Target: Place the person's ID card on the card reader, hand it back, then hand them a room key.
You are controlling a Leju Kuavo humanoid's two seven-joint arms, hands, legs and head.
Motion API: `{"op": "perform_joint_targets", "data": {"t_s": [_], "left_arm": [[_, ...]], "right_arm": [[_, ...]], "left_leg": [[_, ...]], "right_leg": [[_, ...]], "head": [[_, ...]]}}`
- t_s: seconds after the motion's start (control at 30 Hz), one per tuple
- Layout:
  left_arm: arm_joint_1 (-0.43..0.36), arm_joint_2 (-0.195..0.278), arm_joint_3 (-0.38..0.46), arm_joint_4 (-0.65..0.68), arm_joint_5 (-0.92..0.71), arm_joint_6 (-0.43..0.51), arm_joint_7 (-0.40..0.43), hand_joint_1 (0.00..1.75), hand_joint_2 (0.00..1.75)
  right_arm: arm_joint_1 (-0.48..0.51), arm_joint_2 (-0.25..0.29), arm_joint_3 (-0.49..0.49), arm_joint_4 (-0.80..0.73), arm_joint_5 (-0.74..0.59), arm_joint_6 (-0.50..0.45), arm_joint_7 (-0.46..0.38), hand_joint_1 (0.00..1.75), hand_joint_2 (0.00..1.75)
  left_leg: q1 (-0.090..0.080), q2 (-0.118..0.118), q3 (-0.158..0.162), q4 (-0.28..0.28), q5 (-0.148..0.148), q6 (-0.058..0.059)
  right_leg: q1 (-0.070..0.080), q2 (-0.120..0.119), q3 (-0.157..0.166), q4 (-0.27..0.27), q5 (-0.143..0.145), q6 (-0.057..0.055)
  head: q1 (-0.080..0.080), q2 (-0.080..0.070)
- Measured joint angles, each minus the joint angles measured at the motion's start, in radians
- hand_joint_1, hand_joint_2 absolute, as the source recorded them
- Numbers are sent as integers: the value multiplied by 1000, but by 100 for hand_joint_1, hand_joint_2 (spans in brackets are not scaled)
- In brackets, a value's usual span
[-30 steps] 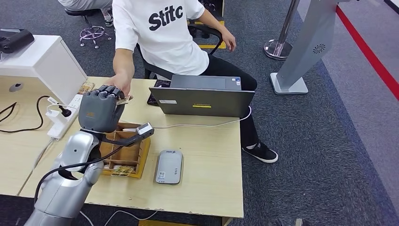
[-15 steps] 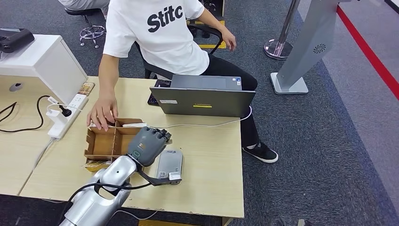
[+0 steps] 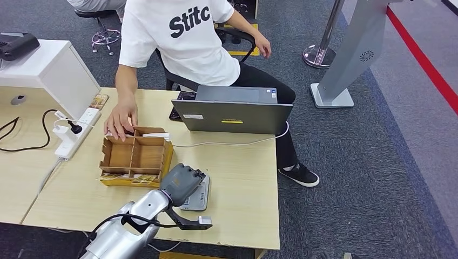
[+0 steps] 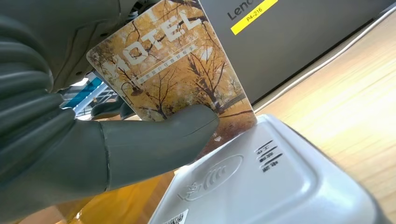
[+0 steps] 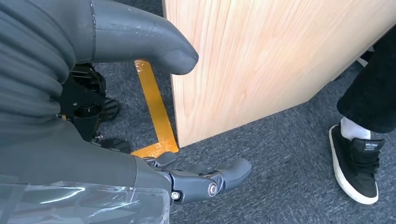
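The robot's left hand [image 3: 182, 184] pinches a thin, stiff, light card [image 4: 177, 79] by its lower edge, thumb pressed flat on it, just above the grey card reader [image 4: 275, 186], where it could easily slip.

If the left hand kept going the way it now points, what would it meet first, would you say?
Most likely the grey card reader: the left hand holds the card just over its near end. Whether the card already touches the reader cannot be told.
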Motion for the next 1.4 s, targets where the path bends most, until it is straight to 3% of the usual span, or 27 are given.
{"op": "perform_joint_targets", "data": {"t_s": [0.2, 0.47, 0.77, 0.97, 1.1, 1.4], "left_arm": [[-5, -5, -4, -5, -4, 61, 34, 175, 175], [-22, -9, 79, -208, -35, 76, 133, 175, 175], [-71, 91, 187, -272, -38, 134, 308, 175, 175], [-70, 143, 214, -288, -39, 149, 373, 175, 175], [-71, 179, 212, -289, -39, 157, 412, 0, 175], [-69, 194, 207, -289, -42, 157, 393, 0, 175]], "right_arm": [[2, -1, 0, 0, 1, 0, 0, 0, 175], [3, -1, 4, 0, 12, 0, 10, 0, 175], [1, -1, 19, 0, 19, 2, 15, 0, 175], [-2, -1, 29, 0, 19, 7, 15, 0, 175], [-2, -1, 30, 0, 19, 9, 15, 0, 175], [-3, -1, 30, 0, 19, 10, 14, 0, 175]], "left_leg": [[0, 0, 0, 0, 0, 0], [0, 0, -1, 0, 0, 1], [1, 0, 0, 0, 1, -1], [0, -1, -1, 0, 1, -1], [0, 0, -1, 0, 1, -1], [0, -1, -1, 0, 2, 0]], "right_leg": [[0, 0, 0, 0, 0, 0], [0, 0, 0, 0, 0, 0], [0, 0, 0, 2, 0, 0], [0, 0, 0, 2, 0, 0], [0, 0, 0, 2, 0, 0], [0, 0, 0, 2, 1, 0]], "head": [[0, 0], [0, 0], [0, 0], [0, 0], [0, 0], [0, 0]]}}
